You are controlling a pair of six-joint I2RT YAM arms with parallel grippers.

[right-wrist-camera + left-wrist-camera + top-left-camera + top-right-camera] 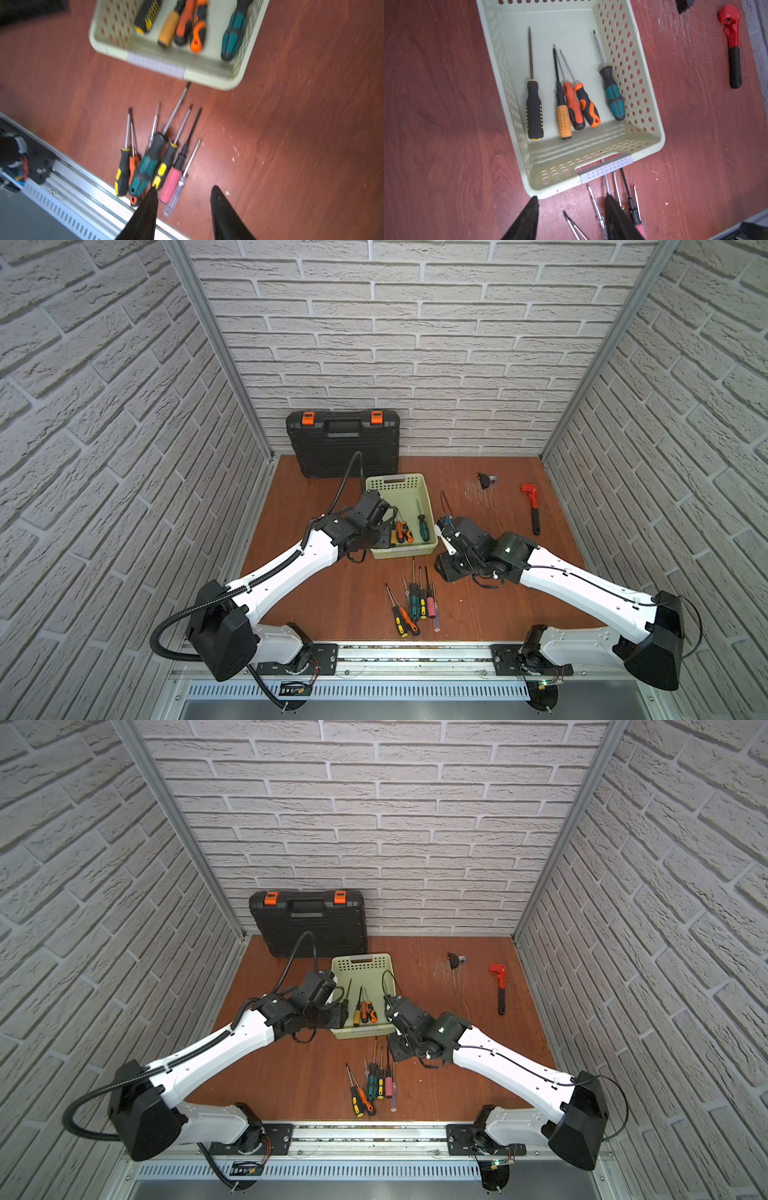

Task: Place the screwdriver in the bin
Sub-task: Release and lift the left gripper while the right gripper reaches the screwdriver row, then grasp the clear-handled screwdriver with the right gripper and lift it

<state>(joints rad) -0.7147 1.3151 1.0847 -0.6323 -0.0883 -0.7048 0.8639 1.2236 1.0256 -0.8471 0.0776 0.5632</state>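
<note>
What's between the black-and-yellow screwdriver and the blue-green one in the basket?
Three orange-handled screwdrivers, lying close together on the bin's floor; the left wrist view shows it best.

bin (pixel 409 489) 1 | binned screwdrivers (pixel 573 106) 5 | loose screwdrivers (pixel 413 601) 7 | black case (pixel 345 452) 1 | red wrench (pixel 532 506) 1

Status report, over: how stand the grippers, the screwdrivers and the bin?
Left gripper and right gripper open, empty. Five screwdrivers in the bin; loose screwdrivers on the table near it. Nothing in the way.

Screwdrivers (pixel 364 1011) in pale green bin (pixel 362 966)
</note>
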